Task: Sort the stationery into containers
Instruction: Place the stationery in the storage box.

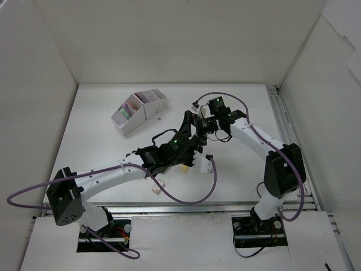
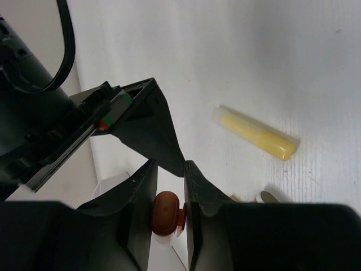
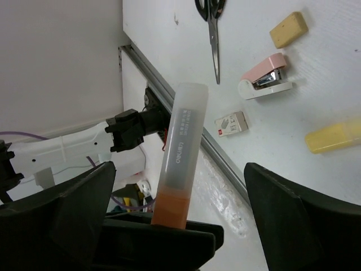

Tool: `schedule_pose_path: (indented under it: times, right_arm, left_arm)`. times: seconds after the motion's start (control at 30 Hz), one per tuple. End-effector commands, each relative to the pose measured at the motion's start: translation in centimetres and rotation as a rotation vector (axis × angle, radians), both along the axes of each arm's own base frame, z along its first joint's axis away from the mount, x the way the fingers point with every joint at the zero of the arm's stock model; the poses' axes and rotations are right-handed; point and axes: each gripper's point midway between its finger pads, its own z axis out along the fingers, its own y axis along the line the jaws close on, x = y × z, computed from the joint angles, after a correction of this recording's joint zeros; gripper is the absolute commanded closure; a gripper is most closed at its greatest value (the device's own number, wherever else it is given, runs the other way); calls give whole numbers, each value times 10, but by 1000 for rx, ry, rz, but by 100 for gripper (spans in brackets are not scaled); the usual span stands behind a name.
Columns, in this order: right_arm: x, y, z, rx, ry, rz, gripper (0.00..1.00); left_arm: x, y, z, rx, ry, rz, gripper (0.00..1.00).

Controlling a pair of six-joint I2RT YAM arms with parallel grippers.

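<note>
My left gripper (image 2: 167, 169) is shut on the orange end cap of an orange highlighter (image 2: 165, 212), seen end-on between the fingers. In the right wrist view the same highlighter (image 3: 181, 158) stands upright between the wide-open fingers of my right gripper (image 3: 179, 166), and neither finger touches it. In the top view both grippers meet over the table's middle, left (image 1: 193, 144) and right (image 1: 204, 126). The pale organizer (image 1: 141, 109) stands at the back left with green and pink items in it. A yellow highlighter (image 2: 254, 134) lies on the table.
Under the right gripper lie black-handled scissors (image 3: 211, 22), a beige eraser (image 3: 289, 29), a pink stapler (image 3: 265, 83), a small boxed eraser (image 3: 231, 123) and the yellow highlighter (image 3: 334, 135). White walls enclose the table; a metal rail (image 3: 186, 113) runs along its near edge.
</note>
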Motion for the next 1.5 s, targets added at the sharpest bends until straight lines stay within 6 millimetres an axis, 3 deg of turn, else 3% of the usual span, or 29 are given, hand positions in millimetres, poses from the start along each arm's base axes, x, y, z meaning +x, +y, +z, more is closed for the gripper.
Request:
schedule_pose_path:
  times: [0.0, 0.13, 0.3, 0.37, 0.43, 0.5, 0.53, 0.57, 0.67, 0.7, 0.77, 0.8, 0.97, 1.0, 1.03, 1.3, 1.4, 1.47]
  right_arm:
    - [20, -5, 51, 38, -182, -65, 2]
    - [44, -20, 63, 5, -238, -183, 2]
    - [83, -73, 62, -77, -284, -429, 2]
    - [89, -96, 62, -105, -316, -500, 2]
    - [95, -114, 60, -143, -347, -560, 2]
    - [95, -126, 55, -194, -391, -594, 2]
    - [95, -130, 52, -211, -402, -598, 2]
    - [93, -133, 49, -232, -424, -595, 2]
    - [93, -140, 38, -279, -451, -585, 2]
    - [92, -141, 34, -287, -454, -581, 2]
    - [89, -142, 25, -302, -451, -567, 2]
    - [89, -143, 23, -306, -454, -562, 2]
    - [86, -150, 15, -348, -472, -568, 2]
    - [86, -150, 12, -356, -471, -565, 2]
    - [85, -152, 8, -364, -466, -563, 2]
    - [79, -151, -21, -422, -431, -536, 2]
    - [76, -141, -32, -487, -466, -488, 2]
    - [74, -131, -43, -513, -462, -454, 2]
  left_arm:
    - [3, -6, 66, -199, -85, -14, 100]
    - [10, 4, 73, -260, -67, 9, 100]
    - [40, 37, 92, -393, -50, 155, 100]
    - [62, 65, 86, -433, -16, 267, 100]
    - [81, 82, 93, -521, -6, 359, 100]
    - [112, 116, 96, -585, -11, 485, 100]
    - [123, 126, 105, -657, 1, 537, 100]
    - [144, 154, 110, -702, -12, 627, 100]
    - [177, 183, 125, -839, 35, 730, 100]
    - [195, 202, 123, -837, 45, 766, 100]
    - [214, 208, 112, -859, 103, 794, 100]
    - [225, 220, 121, -879, 86, 806, 100]
    - [260, 238, 109, -948, 131, 825, 100]
    - [263, 235, 113, -968, 142, 812, 100]
    - [267, 243, 112, -986, 149, 818, 100]
    - [287, 247, 87, -1083, 240, 817, 99]
    - [292, 253, 76, -1106, 262, 854, 91]
    - [289, 255, 72, -1141, 317, 883, 72]
